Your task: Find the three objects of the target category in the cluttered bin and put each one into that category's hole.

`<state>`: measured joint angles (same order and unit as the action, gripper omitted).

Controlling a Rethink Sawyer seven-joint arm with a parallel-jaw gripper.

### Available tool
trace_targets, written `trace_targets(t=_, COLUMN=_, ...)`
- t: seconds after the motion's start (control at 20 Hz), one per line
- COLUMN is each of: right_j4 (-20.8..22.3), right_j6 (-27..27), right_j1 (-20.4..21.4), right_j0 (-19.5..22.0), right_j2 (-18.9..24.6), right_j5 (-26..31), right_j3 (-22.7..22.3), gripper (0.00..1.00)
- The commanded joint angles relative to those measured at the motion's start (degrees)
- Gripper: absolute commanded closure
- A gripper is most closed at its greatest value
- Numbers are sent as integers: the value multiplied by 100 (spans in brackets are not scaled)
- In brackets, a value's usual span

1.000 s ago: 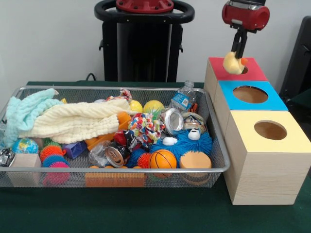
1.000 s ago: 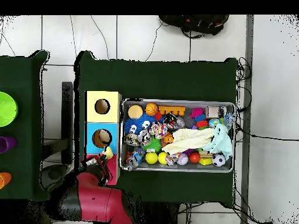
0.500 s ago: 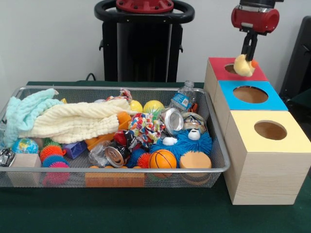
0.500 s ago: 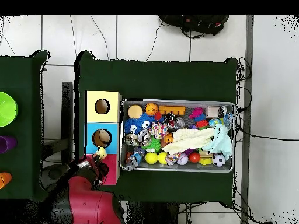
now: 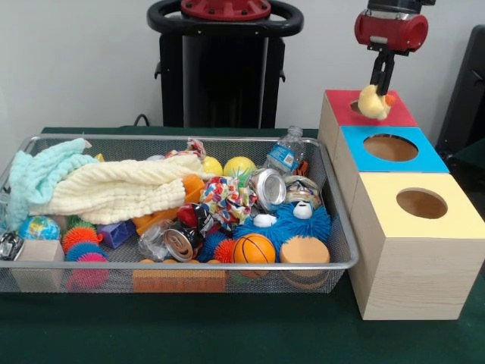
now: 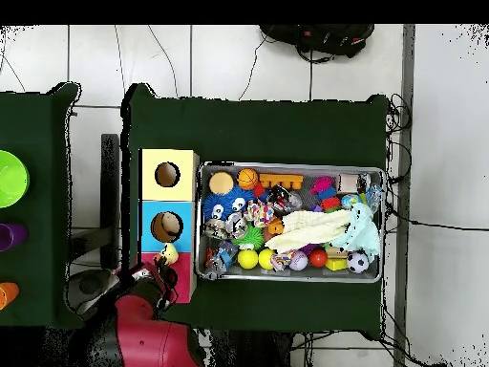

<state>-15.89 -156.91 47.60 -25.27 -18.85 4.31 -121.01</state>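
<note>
Claw: the black claw [image 5: 378, 85] hangs from the red and black arm above the red-topped box, pinched on the small yellow rubber duck with an orange beak [image 5: 371, 102].
Duck: held in the air by the border of the red and blue tops, not over the round hole of the red-topped wooden box [image 5: 365, 108], partly covering that hole in the front view; in the overhead view it shows as a yellow spot [image 6: 168, 253] at the edge of that box.
Boxes: three wooden boxes stand in a row, touching one another, just beside the bin; red top at one end, blue-topped box [image 5: 390, 149] in the middle, yellow-topped box [image 5: 421, 205] at the other end, each with one round hole.
Bin: a silver wire-mesh tray [image 5: 342, 227] on the dark green counter [image 5: 242, 334], packed with clutter.
Cloths: a cream folded towel [image 5: 121, 188] lies over a pale mint knitted cloth [image 5: 38, 176] at one end, covering things beneath.
Near the boxes: a small orange basketball [image 5: 254, 248], a round orange sponge disc [image 5: 305, 251], a fuzzy blue toy with white eyes [image 5: 292, 221], a silver tin can [image 5: 267, 187] and a crushed clear plastic bottle [image 5: 286, 154].
Other clutter: yellow balls [image 5: 239, 167], spiky orange and pink balls [image 5: 82, 246], a globe-printed ball [image 5: 38, 227], a plain wooden block [image 5: 39, 254].
</note>
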Motion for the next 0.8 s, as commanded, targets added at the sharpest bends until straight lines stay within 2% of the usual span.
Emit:
trace_targets(t=0.05, right_j4=-118, right_j6=-1020, right_j1=188, right_j0=376, right_j2=533, right_j5=-460, right_j3=-615, gripper=100)
trace_targets(t=0.25, right_j4=5, right_j6=-1018, right_j1=295, right_j0=668, right_j2=753, right_j5=-706, right_j3=-823, gripper=100)
trace_targets(t=0.35, right_j4=-37, right_j6=-1082, right_j1=296, right_j0=661, right_j2=811, right_j5=-781, right_j3=-876, gripper=100)
trace_targets(t=0.65, right_j4=-312, right_j6=-1158, right_j1=429, right_j0=332, right_j2=763, right_j5=-585, right_j3=-878, gripper=100)
trace_targets(t=0.8, right_j4=-402, right_j6=-1179, right_j1=291, right_j0=221, right_j2=714, right_j5=-628, right_j3=-826, gripper=100)
